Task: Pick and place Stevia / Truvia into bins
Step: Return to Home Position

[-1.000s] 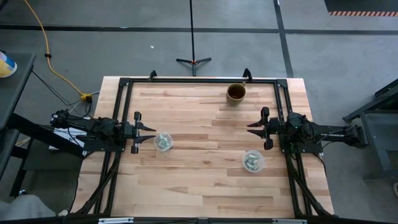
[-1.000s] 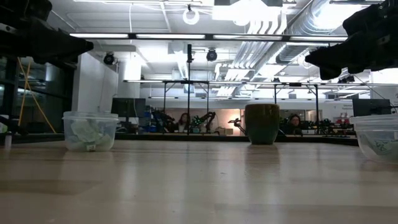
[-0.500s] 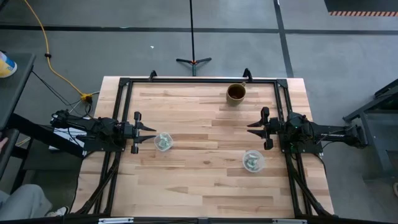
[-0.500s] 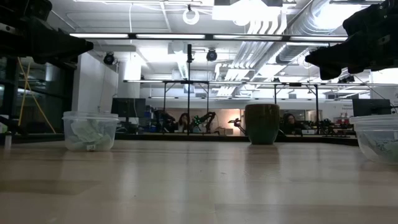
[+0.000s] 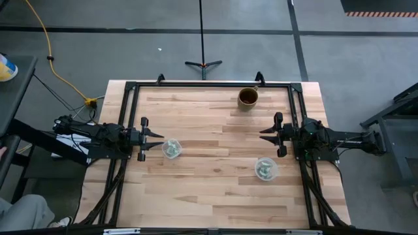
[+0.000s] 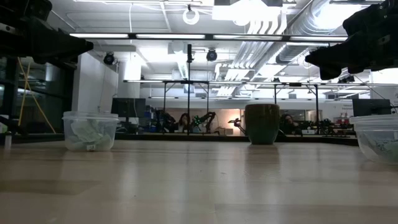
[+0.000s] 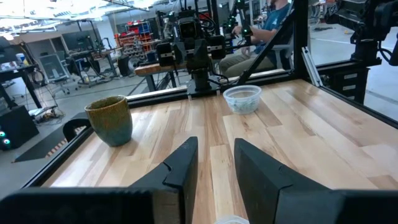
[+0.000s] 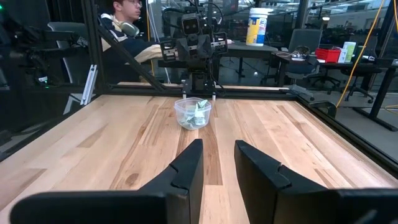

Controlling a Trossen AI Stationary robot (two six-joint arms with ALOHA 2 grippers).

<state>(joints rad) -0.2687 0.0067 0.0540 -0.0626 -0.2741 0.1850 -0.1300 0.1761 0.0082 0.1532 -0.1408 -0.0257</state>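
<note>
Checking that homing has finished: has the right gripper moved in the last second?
No. In the high view the right gripper keeps the same spot, just below and right of the brown cup.

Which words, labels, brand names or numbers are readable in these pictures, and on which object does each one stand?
No text can be read anywhere in these views.
Sachets in the clear cup: the print is too small to read.
White tub beyond the table: it has a yellow label, but it is too blurred to read.
Brown cup: no marking shows on it.
</note>
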